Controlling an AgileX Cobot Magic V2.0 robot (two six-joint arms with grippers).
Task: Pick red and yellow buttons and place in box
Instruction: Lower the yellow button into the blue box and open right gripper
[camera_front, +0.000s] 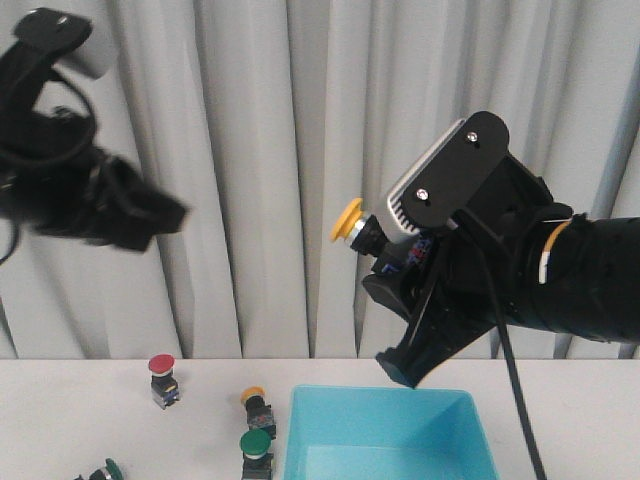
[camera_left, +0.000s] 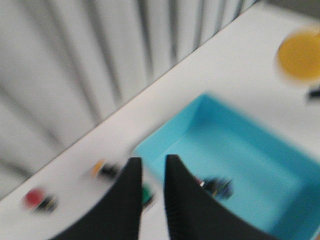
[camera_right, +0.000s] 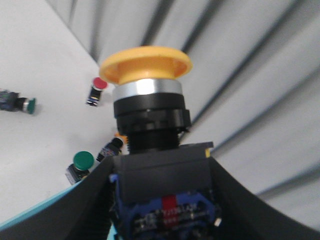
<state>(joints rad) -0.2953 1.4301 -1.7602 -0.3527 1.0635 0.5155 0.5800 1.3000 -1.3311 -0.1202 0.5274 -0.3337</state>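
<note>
My right gripper (camera_front: 385, 255) is shut on a large yellow-capped button (camera_front: 347, 220) and holds it high above the light blue box (camera_front: 300, 430). The right wrist view shows the cap (camera_right: 146, 65) above the gripper (camera_right: 162, 192), which clamps the button's black and blue body. A red button (camera_front: 162, 378) and a small yellow button (camera_front: 257, 405) stand on the table left of the box. My left gripper (camera_left: 152, 170) is raised at the far left, blurred, empty, its fingers a narrow gap apart. A dark button (camera_left: 216, 186) lies inside the box (camera_left: 170, 132).
A green button (camera_front: 256, 448) stands by the box's left wall. Another green one (camera_front: 105, 470) lies at the front left. A grey curtain hangs behind the white table (camera_front: 60, 420). The right arm hangs over the box's right half.
</note>
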